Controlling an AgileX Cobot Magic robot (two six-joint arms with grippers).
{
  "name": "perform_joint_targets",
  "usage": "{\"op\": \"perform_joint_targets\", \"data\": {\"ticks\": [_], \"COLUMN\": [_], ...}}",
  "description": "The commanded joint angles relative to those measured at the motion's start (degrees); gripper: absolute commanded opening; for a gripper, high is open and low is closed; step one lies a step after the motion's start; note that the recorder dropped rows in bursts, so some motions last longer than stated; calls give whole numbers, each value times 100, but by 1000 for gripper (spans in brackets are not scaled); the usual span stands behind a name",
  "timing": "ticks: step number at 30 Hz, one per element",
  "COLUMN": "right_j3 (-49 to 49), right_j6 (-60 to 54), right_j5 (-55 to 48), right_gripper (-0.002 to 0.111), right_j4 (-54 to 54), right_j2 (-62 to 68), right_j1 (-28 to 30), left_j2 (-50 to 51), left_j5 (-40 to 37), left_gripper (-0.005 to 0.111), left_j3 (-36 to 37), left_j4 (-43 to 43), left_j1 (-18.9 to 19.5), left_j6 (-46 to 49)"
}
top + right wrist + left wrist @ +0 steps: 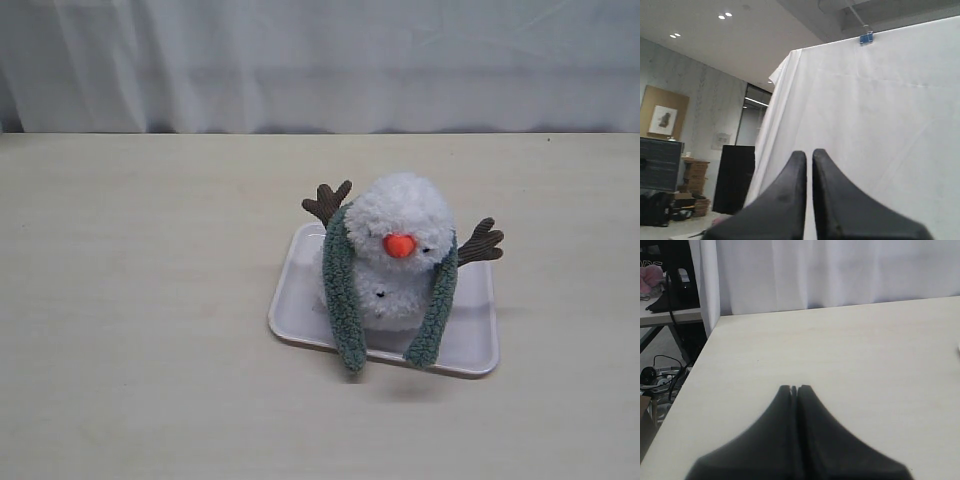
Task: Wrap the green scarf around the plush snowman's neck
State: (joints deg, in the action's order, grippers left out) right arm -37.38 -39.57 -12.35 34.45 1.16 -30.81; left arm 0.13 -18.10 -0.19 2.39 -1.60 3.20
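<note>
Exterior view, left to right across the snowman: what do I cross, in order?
Brown twig arm → scarf end → orange nose → other scarf end → second twig arm. The white tray spans under all of them, so it is left out.

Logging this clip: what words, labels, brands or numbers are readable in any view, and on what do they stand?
Nothing can be read in any view.
Plush snowman, green scarf, white tray: no print or tag visible.
Pale sheet on the far wall, right wrist view: too small and blurred to read.
Framed picture nearby: no legible words.
Faint marks on a dark object, left wrist view: cut off and blurred.
</note>
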Motion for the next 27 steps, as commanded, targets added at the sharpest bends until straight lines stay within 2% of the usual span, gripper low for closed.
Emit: {"op": "perform_joint_targets", "data": {"ticks": [1,15,19,27], "right_j3": [42,76,76,159], "right_j6": [-4,-4,-4,-4], "right_j5": [15,34,16,38], "right_gripper": [4,4,4,4], "right_j4": [-104,-25,-25,-25], "right_j2": [-116,-116,-116,-116], "right_j1": [578,2983,3216,3215], "left_j2": [-13,-13,-13,-13], "left_j5": [40,40,40,40], "left_gripper": [0,0,0,0], "left_j3": [19,19,19,19], "left_j4": [-15,-15,-15,-15], "left_j1": [-48,-48,-48,-48], "left_j6": [14,14,14,14]}}
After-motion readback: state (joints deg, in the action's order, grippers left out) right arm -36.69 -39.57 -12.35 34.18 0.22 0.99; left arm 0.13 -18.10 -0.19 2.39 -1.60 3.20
